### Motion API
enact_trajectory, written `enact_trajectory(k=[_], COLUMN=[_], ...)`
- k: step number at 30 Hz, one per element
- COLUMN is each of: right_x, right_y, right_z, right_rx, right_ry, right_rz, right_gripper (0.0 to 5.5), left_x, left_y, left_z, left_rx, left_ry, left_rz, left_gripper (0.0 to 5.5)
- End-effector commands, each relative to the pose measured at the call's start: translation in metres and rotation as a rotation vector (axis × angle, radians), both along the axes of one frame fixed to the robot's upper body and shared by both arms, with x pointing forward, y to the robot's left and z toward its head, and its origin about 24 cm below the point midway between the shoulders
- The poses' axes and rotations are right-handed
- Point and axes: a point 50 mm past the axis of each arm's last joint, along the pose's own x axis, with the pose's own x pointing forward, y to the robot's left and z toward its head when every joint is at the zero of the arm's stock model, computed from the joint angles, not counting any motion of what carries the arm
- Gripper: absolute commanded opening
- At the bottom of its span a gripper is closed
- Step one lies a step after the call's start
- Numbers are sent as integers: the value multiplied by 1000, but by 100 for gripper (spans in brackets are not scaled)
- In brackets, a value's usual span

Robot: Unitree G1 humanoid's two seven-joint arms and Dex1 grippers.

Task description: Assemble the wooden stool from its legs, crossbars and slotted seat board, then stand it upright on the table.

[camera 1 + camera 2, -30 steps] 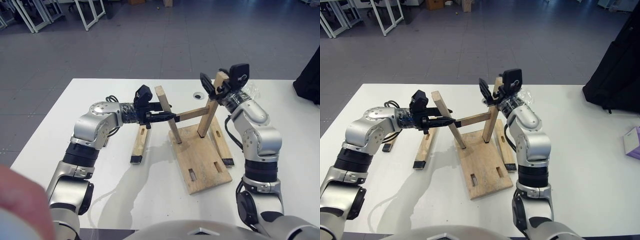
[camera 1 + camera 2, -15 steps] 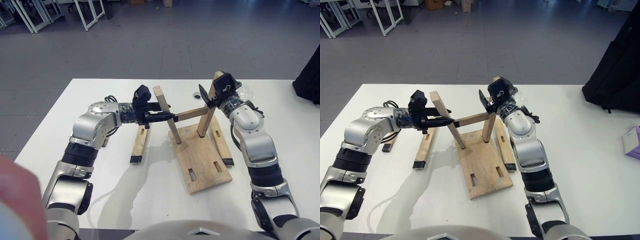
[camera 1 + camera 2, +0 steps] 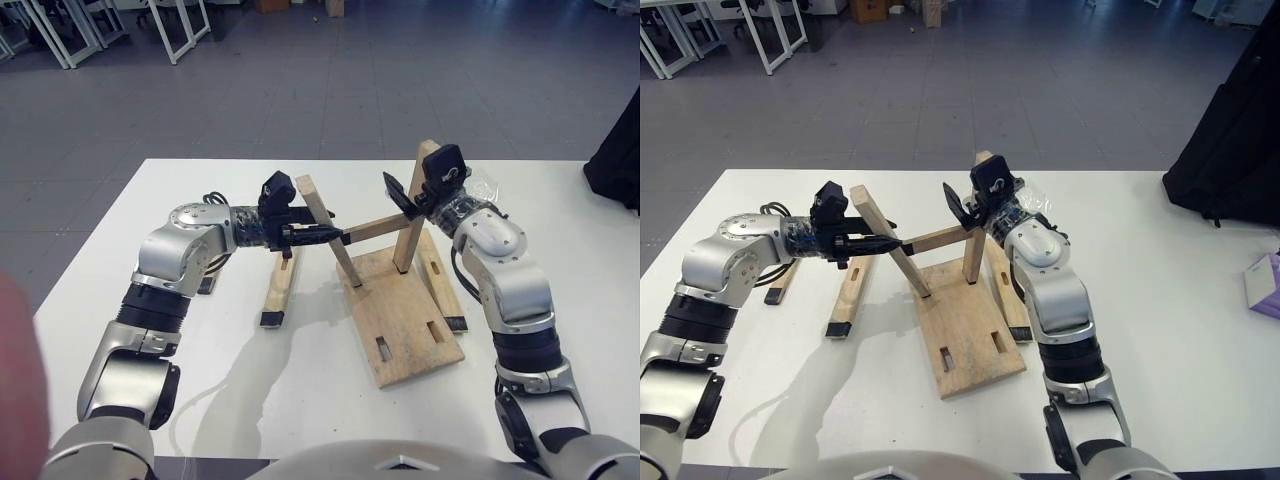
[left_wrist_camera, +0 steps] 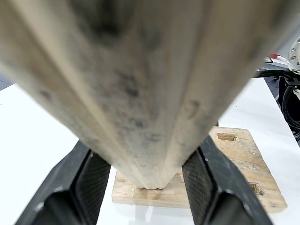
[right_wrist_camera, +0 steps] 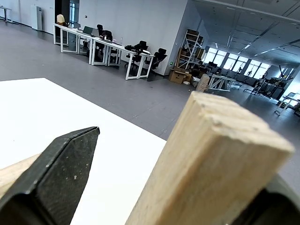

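Lying flat nearest the camera on the white table point(image 3: 300, 390), the pale rectangular wooden seat board with cut slots point(image 3: 410, 330) carries a half-built frame on its far end. A loose wooden leg with a dark foot point(image 3: 278, 290) lies just to the seat board's left, and a second loose leg point(image 3: 443, 285) lies along its right edge. Two more pieces stand on the seat board, joined by a short wooden crossbar point(image 3: 378, 227). One is the tilted left-hand leg point(image 3: 350, 265), leaning away to the left, and the other is the right-hand upright leg point(image 3: 408, 245), nearly vertical. The left gripper point(image 3: 335, 237) is clamped across the tilted left-hand leg just above the crossbar joint, with a black finger point(image 4: 79, 183) pressed to each side of the wood. The right gripper point(image 3: 410, 192) straddles the top of the right-hand upright leg with its jaws parted, and one black finger point(image 5: 51, 173) stands clear of the wood. Beyond it, a round cable hole point(image 3: 397, 188) sits near the table's far edge.
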Motion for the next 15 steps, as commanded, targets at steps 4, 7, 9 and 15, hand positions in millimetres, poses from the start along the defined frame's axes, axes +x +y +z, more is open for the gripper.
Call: enact_trajectory(k=[4,7,9,15], right_x=[-21,-27,-26,-11], right_y=[55,67,64,18], right_z=[-10,-7,-10,-23], right_rx=[-37,-36,-38,34], right_ry=[51,41,47,125], right_rz=[338,402,390,172], right_gripper=[378,378,378,378], left_x=[-17,-17,-18,-13], left_y=[-4,-3,-3,10], left_z=[-71,-72,-72,-61], left_rx=[208,212,214,197], left_ry=[256,258,259,211], left_rz=[24,19,17,61], left_gripper=[208,208,208,208])
